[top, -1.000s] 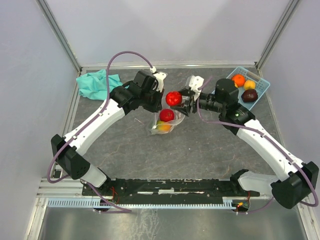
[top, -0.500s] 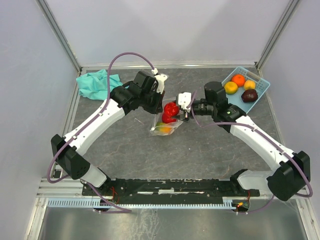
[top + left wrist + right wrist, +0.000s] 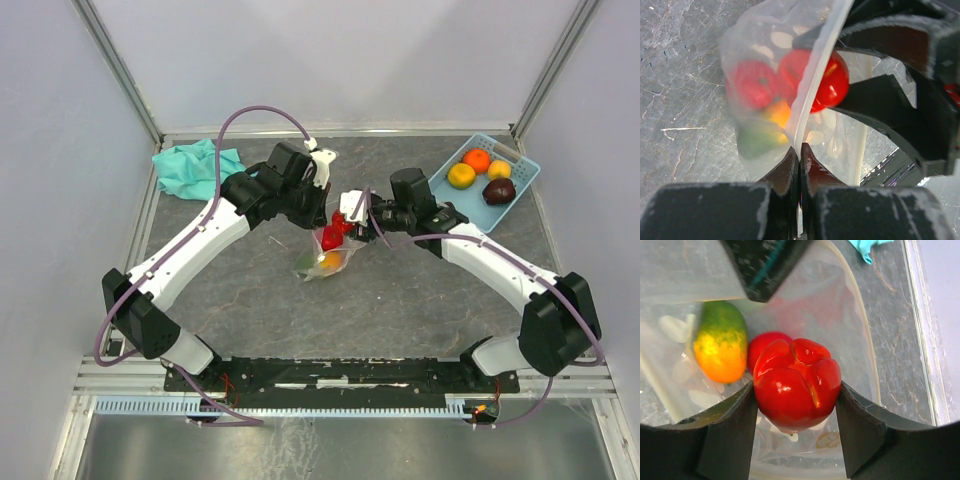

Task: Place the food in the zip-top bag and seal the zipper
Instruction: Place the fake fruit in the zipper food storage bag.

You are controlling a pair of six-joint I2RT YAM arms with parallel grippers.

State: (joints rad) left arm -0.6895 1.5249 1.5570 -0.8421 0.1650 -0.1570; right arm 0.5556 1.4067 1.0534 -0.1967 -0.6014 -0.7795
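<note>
The clear zip-top bag lies mid-table with its mouth lifted. My left gripper is shut on the bag's mouth edge, with its jaws pinched flat on the whitish zipper strip. My right gripper is shut on a glossy red toy pepper and holds it inside the open mouth. Within the bag lie a green-and-yellow fruit and a round red fruit. The far zipper rim curves round the pepper. No slider is in view.
A light-blue basket at the back right holds an orange fruit, a yellow one and a dark maroon one. A teal cloth lies at the back left. Both arms meet over the bag.
My right gripper has carried the red pepper leftward and down into the bag's mouth. The left gripper has kept its hold on the bag edge, which has stayed at the same height.
</note>
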